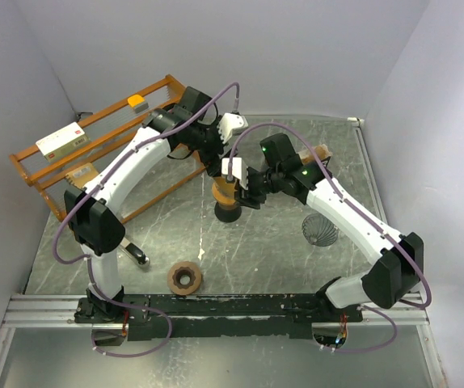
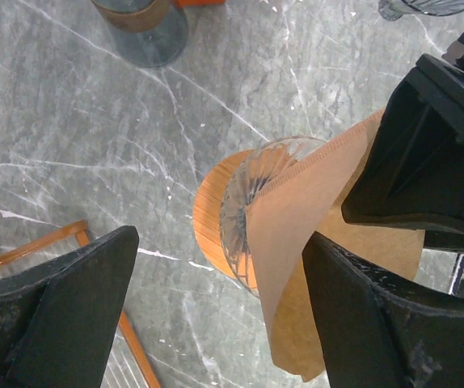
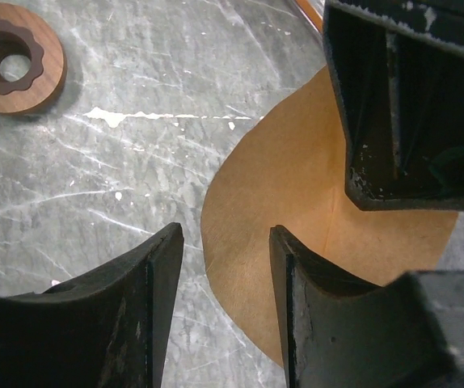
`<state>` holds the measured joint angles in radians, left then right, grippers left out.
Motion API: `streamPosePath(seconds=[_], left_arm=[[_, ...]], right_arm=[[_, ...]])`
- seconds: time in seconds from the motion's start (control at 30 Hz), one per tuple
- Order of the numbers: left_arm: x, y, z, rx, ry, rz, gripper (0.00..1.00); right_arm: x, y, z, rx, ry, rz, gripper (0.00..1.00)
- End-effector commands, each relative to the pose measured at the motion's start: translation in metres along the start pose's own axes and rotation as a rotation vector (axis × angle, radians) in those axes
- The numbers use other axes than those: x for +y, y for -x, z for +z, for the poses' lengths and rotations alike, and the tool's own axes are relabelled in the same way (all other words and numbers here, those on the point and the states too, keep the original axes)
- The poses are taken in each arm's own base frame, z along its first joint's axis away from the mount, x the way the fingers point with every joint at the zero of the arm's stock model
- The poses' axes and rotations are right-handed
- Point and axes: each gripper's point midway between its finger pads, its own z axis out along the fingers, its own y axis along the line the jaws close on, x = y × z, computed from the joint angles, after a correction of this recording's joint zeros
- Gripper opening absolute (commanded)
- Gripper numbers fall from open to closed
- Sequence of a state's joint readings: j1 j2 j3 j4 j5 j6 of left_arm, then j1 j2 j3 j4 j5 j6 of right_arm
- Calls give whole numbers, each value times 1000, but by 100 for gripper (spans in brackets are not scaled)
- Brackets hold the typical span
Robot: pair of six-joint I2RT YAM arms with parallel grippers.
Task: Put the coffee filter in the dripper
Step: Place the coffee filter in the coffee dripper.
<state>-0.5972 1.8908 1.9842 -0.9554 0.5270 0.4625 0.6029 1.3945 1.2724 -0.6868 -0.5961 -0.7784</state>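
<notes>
Brown paper, light and floppy I'd judge, the coffee filter leans askew over the glass dripper; my left gripper gapes wide, my right gripper half-open, both empty, so I'd pinch its top edge gently.

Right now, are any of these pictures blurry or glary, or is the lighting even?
Top external view: soft, even light, only faint shadows on the table, no harsh glare. Left wrist view: the coffee filter and glass dripper are sharp; the near fingers look dark and slightly soft. Right wrist view: fingers loom large and dim, the filter is crisp.
</notes>
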Motion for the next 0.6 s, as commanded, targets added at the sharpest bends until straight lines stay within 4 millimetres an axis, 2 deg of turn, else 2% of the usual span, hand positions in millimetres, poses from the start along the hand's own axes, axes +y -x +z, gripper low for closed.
streamPosePath(seconds=[0.0,0.2,0.57], left_arm=[[12,4,-1,-12,66,10,94],[17,-1,5,-1,95,25,94],[18,-14,14,43,128,54,92]], right_arm=[[-6,8,-1,-19,-6,-13,48],[-9,4,2,-8,-16,-14,54],[-10,-4,11,2,-7,-5,55]])
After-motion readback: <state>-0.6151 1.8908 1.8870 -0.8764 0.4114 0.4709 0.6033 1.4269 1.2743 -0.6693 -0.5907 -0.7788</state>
